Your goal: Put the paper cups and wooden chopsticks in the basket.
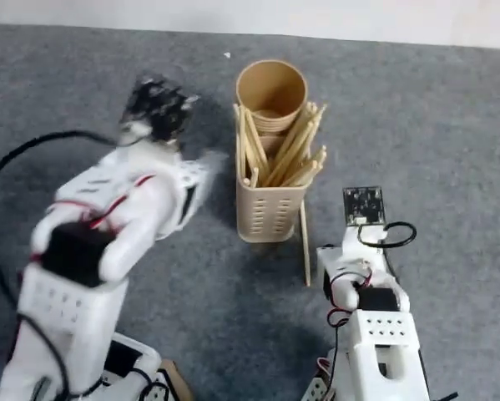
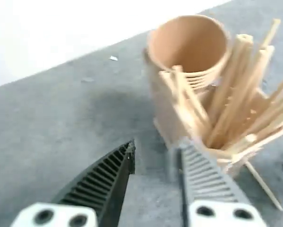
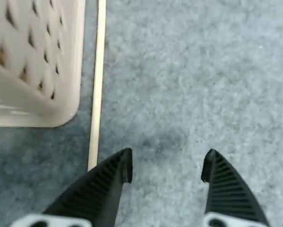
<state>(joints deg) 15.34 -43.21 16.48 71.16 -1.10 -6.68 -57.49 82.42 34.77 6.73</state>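
A beige slotted basket (image 1: 270, 213) stands upright in the middle of the grey carpet. Stacked paper cups (image 1: 271, 90) and several wooden chopsticks (image 1: 295, 150) sit inside it. One loose chopstick (image 1: 305, 244) lies on the carpet against the basket's right side. My left arm (image 1: 124, 209) is just left of the basket. Its gripper (image 2: 153, 163) is open and empty, facing the basket (image 2: 172, 123), the cups (image 2: 188, 45) and the chopsticks (image 2: 235, 94). My right gripper (image 3: 167, 165) is open over bare carpet, beside the loose chopstick (image 3: 96, 94) and the basket's corner (image 3: 37, 61).
Grey carpet (image 1: 433, 125) covers the whole work area, with a pale floor strip along the far edge. A black cable (image 1: 7, 167) loops left of the left arm. A small white speck (image 1: 226, 56) lies behind the basket.
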